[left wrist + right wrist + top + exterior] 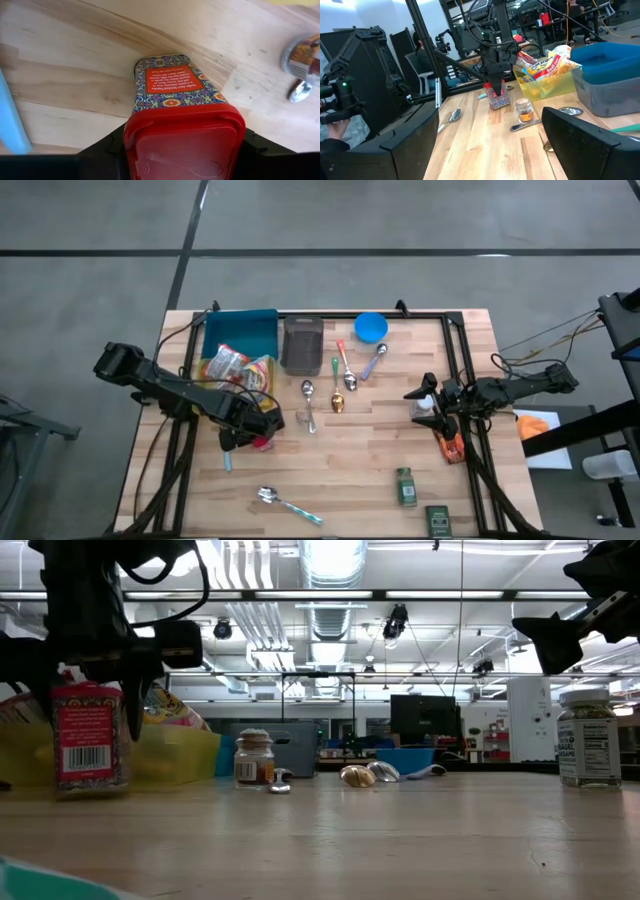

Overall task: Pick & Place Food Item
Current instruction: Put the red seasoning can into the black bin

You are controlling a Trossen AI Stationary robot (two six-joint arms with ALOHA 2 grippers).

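A spice tin (172, 85) with a red lid and patterned blue and orange sides stands upright near the table's left front. My left gripper (255, 435) is over it, pointing down and shut on it; the low view shows the tin (88, 735) below this gripper (92, 680). At the table's right side my right gripper (415, 395) stays level and open with nothing between its fingers (395, 150). A yellow bin (235, 370) with snack bags stands at the far left. My left gripper pinches the tin at its top, one finger (107, 147) on each side of the red lid (182, 140). The fingers come from above and point down. The tin is upright; whether its base rests on the table or hangs just above it, I cannot tell.
A blue tote (240, 330), grey container (302, 345) and blue bowl (371, 327) line the far edge. Several spoons (340, 380) and a small jar (308, 420) lie mid-table. A green jar (406, 485), dark tin (438, 520) and teal-handled spoon (285, 502) sit near the front.
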